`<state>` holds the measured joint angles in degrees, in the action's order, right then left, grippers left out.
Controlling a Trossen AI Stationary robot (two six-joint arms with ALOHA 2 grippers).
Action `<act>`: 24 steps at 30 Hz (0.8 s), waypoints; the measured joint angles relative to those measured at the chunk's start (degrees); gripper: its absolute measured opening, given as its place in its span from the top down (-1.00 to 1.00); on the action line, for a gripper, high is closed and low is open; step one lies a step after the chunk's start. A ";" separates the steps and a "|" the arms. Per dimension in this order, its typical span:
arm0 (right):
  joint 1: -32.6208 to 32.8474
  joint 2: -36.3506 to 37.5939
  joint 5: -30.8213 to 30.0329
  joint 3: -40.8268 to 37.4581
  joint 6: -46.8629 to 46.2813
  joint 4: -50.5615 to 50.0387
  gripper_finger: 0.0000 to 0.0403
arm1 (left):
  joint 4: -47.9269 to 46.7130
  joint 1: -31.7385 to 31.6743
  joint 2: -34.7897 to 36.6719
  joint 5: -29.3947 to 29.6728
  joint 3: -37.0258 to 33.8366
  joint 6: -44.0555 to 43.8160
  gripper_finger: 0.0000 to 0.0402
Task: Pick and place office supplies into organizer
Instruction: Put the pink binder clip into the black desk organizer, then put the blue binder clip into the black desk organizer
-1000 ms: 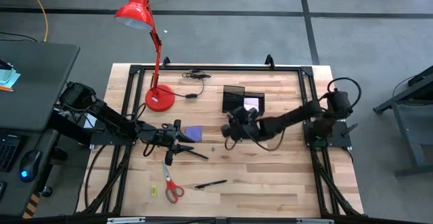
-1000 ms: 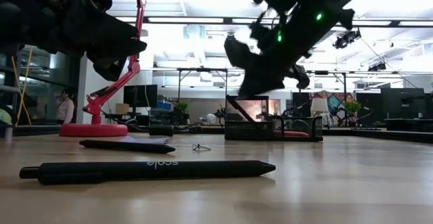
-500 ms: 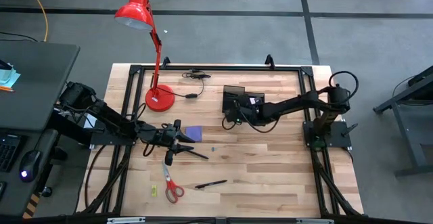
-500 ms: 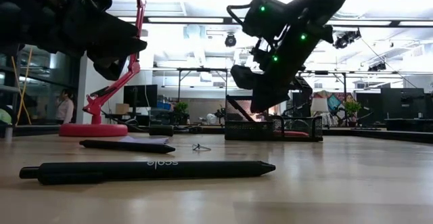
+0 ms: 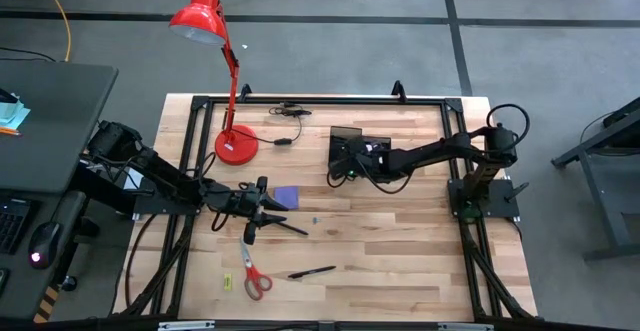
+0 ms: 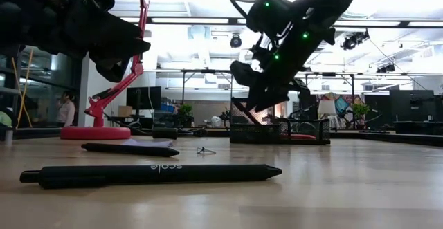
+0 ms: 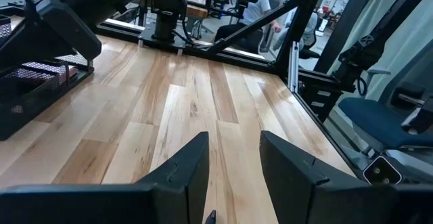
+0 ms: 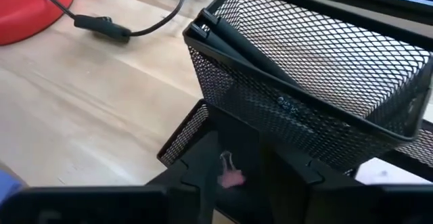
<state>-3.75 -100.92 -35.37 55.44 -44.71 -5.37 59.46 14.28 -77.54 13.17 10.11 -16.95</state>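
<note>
Wooden table [image 5: 400, 241] carries the organizer [image 5: 358, 147] near its far edge. I see the right gripper [image 5: 349, 169] over the organizer's low compartment, fingers parted around a pink binder clip [image 8: 230, 170]. Well apart, the left gripper [image 5: 262, 207], fingers slightly apart, empty, hovers beside the purple note pad [image 5: 286, 197].

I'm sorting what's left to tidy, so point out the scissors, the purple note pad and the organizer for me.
scissors [image 5: 256, 282]: high view, on the red handle loops.
purple note pad [image 5: 287, 197]: high view, middle of its top sheet.
organizer [image 8: 308, 61]: right wrist view, on the mesh wall of the taller section.
</note>
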 joint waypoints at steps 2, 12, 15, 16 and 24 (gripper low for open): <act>0.00 0.00 0.36 0.00 0.20 -0.04 0.41 | -0.02 0.00 0.00 0.02 0.00 0.00 0.41; 2.76 0.00 2.17 0.00 6.96 1.59 0.22 | -0.04 0.00 0.00 0.00 0.00 0.20 0.41; 5.02 0.00 5.56 0.00 8.96 2.54 0.22 | -0.07 0.00 0.02 0.00 0.00 0.20 0.41; 5.96 0.00 6.64 0.00 9.87 2.98 0.22 | -0.07 0.00 0.00 0.00 0.00 0.20 0.41; 14.36 0.00 11.51 0.00 16.28 8.86 0.21 | -0.09 0.00 0.00 0.00 0.00 0.20 0.41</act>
<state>10.61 -100.92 -23.86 55.44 -28.43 3.49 59.37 14.28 -77.54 13.17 10.11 -16.75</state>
